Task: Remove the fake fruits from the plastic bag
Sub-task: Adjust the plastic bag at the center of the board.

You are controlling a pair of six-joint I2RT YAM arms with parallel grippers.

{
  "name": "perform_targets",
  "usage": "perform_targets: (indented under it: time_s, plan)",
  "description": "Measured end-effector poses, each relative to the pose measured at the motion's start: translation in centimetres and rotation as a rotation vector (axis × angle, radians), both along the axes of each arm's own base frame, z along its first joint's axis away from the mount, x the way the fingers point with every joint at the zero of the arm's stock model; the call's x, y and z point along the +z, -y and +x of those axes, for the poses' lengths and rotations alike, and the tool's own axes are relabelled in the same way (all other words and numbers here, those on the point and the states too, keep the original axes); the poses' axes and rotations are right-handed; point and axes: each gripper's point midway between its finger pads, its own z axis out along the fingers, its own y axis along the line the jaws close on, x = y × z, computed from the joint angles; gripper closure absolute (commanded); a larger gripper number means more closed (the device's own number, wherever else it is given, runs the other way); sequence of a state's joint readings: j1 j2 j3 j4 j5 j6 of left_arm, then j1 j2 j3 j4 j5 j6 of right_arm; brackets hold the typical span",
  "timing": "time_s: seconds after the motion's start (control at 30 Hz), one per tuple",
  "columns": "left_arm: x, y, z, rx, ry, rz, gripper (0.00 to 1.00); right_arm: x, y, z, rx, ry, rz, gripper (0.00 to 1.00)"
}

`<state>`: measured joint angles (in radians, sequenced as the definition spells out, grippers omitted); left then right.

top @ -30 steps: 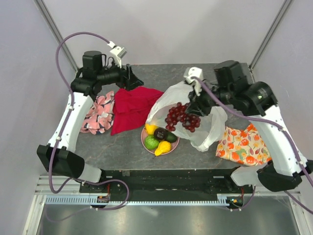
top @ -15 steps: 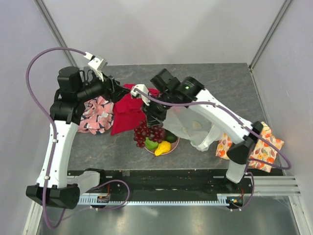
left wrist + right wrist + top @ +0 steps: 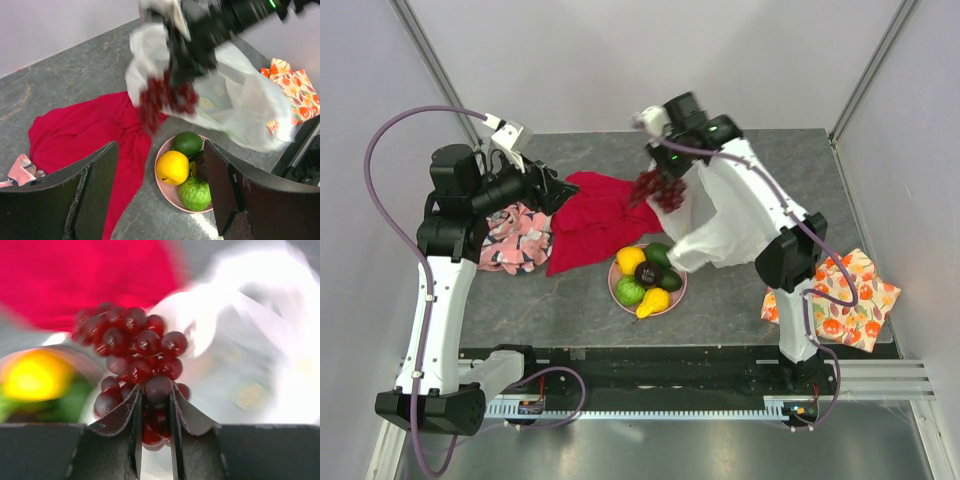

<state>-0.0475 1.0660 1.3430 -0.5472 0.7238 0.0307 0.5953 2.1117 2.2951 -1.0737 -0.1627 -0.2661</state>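
Observation:
My right gripper (image 3: 660, 175) (image 3: 154, 392) is shut on a dark red grape bunch (image 3: 655, 190) (image 3: 135, 340), held in the air at the back of the table, beside the red cloth. The translucent white plastic bag (image 3: 720, 215) (image 3: 240, 105) hangs crumpled just behind and below the grapes. On the pink plate (image 3: 615, 285) (image 3: 162, 185) lie a yellow-orange citrus (image 3: 631, 260) (image 3: 173, 167), a green lime (image 3: 629, 291) (image 3: 195, 193), a yellow pear (image 3: 655, 301) and dark avocados (image 3: 662, 255) (image 3: 187, 144). My left gripper (image 3: 548, 190) (image 3: 160, 200) hovers open at the left.
A red cloth (image 3: 590, 220) (image 3: 80, 135) is spread left of the plate. A pink floral cloth (image 3: 520, 235) lies at the left edge. An orange fruit-printed cloth (image 3: 830, 295) lies at the right edge, by the right arm's base.
The right gripper carried the grapes from the bag, over the plate, then down toward the back; the bag shifted with it. The left arm drew back to the left.

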Motion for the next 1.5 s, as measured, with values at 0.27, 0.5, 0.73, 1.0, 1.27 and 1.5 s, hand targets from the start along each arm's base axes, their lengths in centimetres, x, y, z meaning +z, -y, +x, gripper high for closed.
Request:
perform_targets:
  time_s: [0.27, 0.5, 0.73, 1.0, 1.27, 1.5]
  plan:
    - [0.1, 0.7, 0.0, -0.039, -0.011, -0.032, 0.25, 2.3, 14.5, 6.4, -0.276, 0.114, -0.056, 1.00]
    - [-0.1, 1.1, 0.3, -0.056, -0.037, -0.058, 0.25, 6.1, -4.0, -14.9, 0.399, 0.171, 0.059, 1.00]
    - [0.1, 1.1, 0.2, -0.056, -0.038, -0.065, 0.25, 1.2, -3.3, -20.4, 0.515, 0.061, -0.036, 1.00]
    - [0.5, 0.8, -0.1, -0.053, -0.022, -0.067, 0.25, -1.3, 4.9, -8.8, 0.148, 0.054, -0.161, 1.00]
    - [0.4, 1.1, 0.1, -0.070, -0.037, -0.081, 0.25, 5.0, 19.1, 3.7, -0.289, 0.221, -0.130, 1.00]
    - [-0.4, 1.5, 1.0, -0.084, -0.081, -0.105, 0.25, 4.2, 19.2, 3.4, -0.303, 0.208, -0.157, 1.00]
